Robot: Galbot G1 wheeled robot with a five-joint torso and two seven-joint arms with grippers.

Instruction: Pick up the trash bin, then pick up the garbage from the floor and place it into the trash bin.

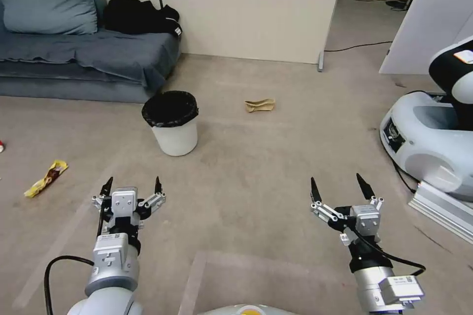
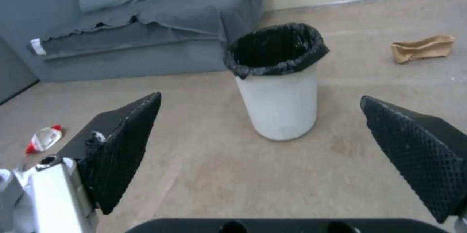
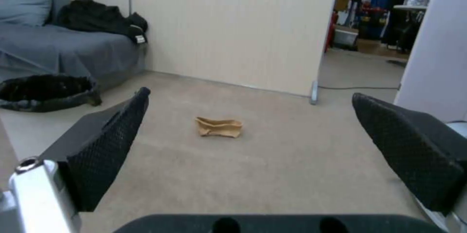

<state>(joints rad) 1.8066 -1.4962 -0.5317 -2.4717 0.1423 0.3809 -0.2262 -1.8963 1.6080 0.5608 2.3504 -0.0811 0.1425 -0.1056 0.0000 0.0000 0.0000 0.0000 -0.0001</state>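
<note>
On the beige carpet floor (image 1: 256, 167), ahead of the robot and left of centre, stands the small round white plastic trash bin (image 1: 175, 135), upright, lined with a black plastic bag (image 1: 170, 108) folded over its rim. It sits just in front of the grey-blue fabric sofa (image 1: 74, 59), apart from it.

Garbage on floor: crumpled brown paper bag (image 1: 259, 105) lies to the right of the bin, well apart from it, nearer the cream partition wall (image 1: 246, 10). Yellow snack wrapper (image 1: 47, 178) lies at far left, near the left arm. Red-and-white wrapper (image 2: 43, 139) lies further left, seen in left wrist view.

Left pincer (image 1: 132, 187): released, fingers spread wide, holding nothing; hovers above the carpet, short of the bin, which sits between its fingertips in the left wrist view (image 2: 277, 79).

Right pincer (image 1: 341, 188): released, fingers spread wide, empty; hovers low at right, pointed toward the paper bag (image 3: 219, 127), well apart from it.

Black garment (image 1: 140, 15) heaped on the sofa's right end. White robot base (image 1: 428, 133) parked at right edge.
</note>
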